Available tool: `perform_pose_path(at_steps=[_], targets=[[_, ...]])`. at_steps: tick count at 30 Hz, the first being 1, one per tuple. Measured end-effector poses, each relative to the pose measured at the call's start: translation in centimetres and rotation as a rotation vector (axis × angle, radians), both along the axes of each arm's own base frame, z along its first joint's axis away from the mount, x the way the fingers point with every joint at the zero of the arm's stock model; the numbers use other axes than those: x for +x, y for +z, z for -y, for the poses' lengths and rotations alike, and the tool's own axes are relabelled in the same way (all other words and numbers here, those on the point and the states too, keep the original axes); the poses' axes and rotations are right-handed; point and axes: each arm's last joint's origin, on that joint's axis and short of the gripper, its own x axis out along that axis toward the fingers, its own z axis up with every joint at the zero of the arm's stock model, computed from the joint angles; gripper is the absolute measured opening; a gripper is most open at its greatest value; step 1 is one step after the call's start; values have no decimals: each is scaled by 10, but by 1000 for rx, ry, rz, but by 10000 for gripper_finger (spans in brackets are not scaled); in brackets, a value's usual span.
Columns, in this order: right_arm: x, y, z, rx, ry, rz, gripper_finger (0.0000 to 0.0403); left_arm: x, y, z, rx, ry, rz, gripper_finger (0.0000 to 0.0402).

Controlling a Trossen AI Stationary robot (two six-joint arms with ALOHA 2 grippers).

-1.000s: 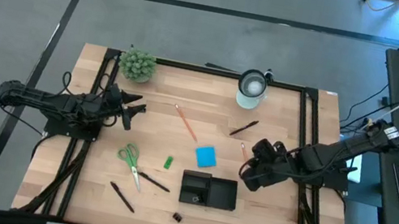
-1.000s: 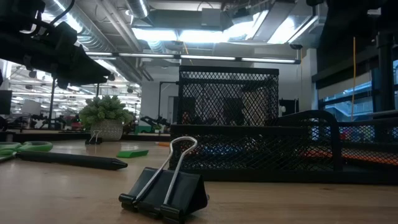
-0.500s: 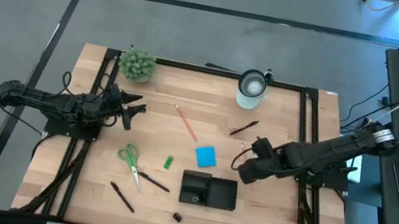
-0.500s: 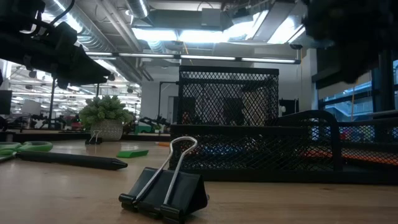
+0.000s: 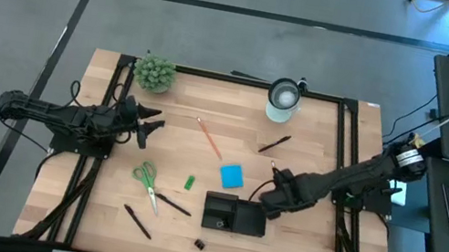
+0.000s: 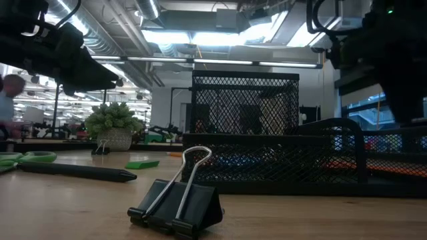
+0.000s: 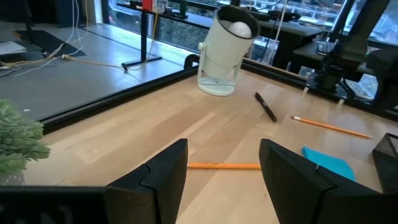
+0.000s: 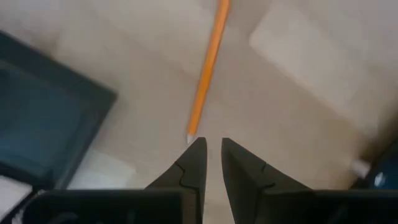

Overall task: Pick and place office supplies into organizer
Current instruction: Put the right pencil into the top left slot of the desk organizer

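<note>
My right gripper point(image 5: 270, 201) hovers low over the wood by the right end of the black organizer point(image 5: 235, 214). In its wrist view the gripper point(image 8: 213, 148) is shut to a narrow slit, and an orange pencil point(image 8: 207, 71) ends just ahead of one fingertip, not between them. My left gripper point(image 5: 147, 124) waits open at the table's left point(image 7: 221, 180). Lying flat on the table are the green scissors point(image 5: 145, 182), green block point(image 5: 189, 182), blue pad point(image 5: 231, 176), a second pencil point(image 5: 208, 138), black pens point(image 5: 274, 143) and a binder clip point(image 6: 177, 203).
A white cup point(image 5: 283, 99) and a fuzzy plant ball point(image 5: 154, 73) stand at the far edge. Black frame rails point(image 5: 341, 156) run along the table's sides. More pens point(image 5: 136, 221) lie near the front. A monitor desk stands off the right side.
My right arm has reached farther in, carrying its gripper toward the table's left and near edge, up to the organizer's right end. In the low view it has come into the upper right. The left arm and the supplies have kept still.
</note>
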Motion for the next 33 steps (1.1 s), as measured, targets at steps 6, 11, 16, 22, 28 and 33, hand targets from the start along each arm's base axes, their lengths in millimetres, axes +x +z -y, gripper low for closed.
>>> perform_pose_path(at_steps=[6, 11, 16, 22, 28, 33], targets=[[-1, 0, -3, 1, 14, 0, 53, 0, 0, 0, 0, 0, 0, 194], [0, 0, -4, 15, 10, 11, 60, 0, 0, 0, 0, 0, 0, 194], [3, 0, -5, 28, 15, 42, 106, 0, 0, 0, 0, 0, 0, 194], [7, 0, -8, 45, 67, 88, 144, 0, 0, 0, 0, 0, 0, 194], [-1, 0, -11, 16, 78, 27, 146, 0, 0, 0, -2, 0, 2, 194], [-8, 0, -11, -12, 50, -22, 146, 0, 0, 0, -2, 0, 1, 194]])
